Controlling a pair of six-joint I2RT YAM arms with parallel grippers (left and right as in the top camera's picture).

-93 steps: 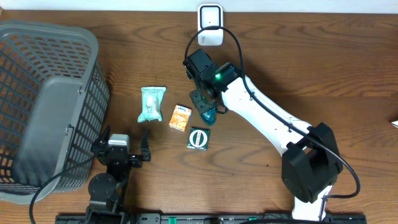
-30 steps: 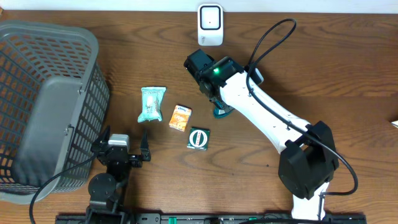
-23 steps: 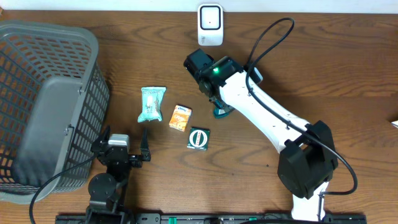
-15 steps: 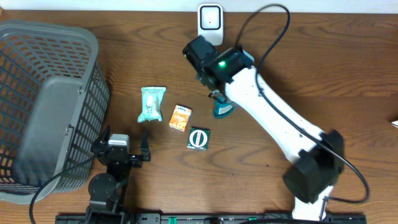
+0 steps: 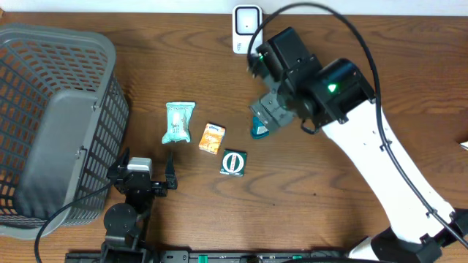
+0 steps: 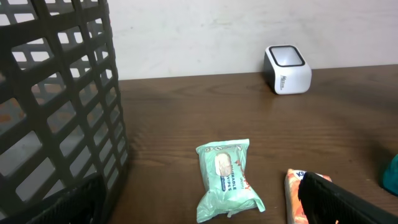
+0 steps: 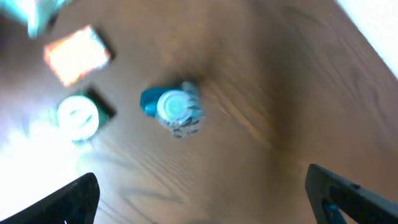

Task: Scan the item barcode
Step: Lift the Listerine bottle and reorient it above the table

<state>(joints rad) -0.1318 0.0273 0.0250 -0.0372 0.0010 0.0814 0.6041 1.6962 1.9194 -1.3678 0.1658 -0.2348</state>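
Brown wood table (image 5: 146, 44) under everything.

- Grey plastic basket (image 5: 44, 44): 9 o'clock edge.
- Right arm (image 5: 380, 146): comes in from 5 o'clock, wrist high over the centre. The right gripper (image 7: 202, 202) has its fingers spread wide with nothing between them.
- Left gripper (image 5: 145, 174): parked at 7 o'clock, also wide and empty.
- Barcode scanner (image 5: 247, 29): 12 o'clock edge.
- Wipes packet (image 5: 178, 122), orange tissue pack (image 5: 213, 138) and a round green item on a dark square (image 5: 233, 162): loose row running toward 4 o'clock.
- Teal bottle (image 5: 260, 128): upright, free on the wood, at 6 o'clock of the scanner, well apart from it.

Step, as judged: between grasps, with no item at the scanner. Next move calls for a descent onto one item, a firm close, then barcode turned to the scanner window. Which item is due, I cannot tell.

Views: the right wrist view, though blurred, shows the bottle's white cap from above and the empty gap. Overhead hides those fingers under the wrist. The left wrist and overhead views both show the scanner's window face.
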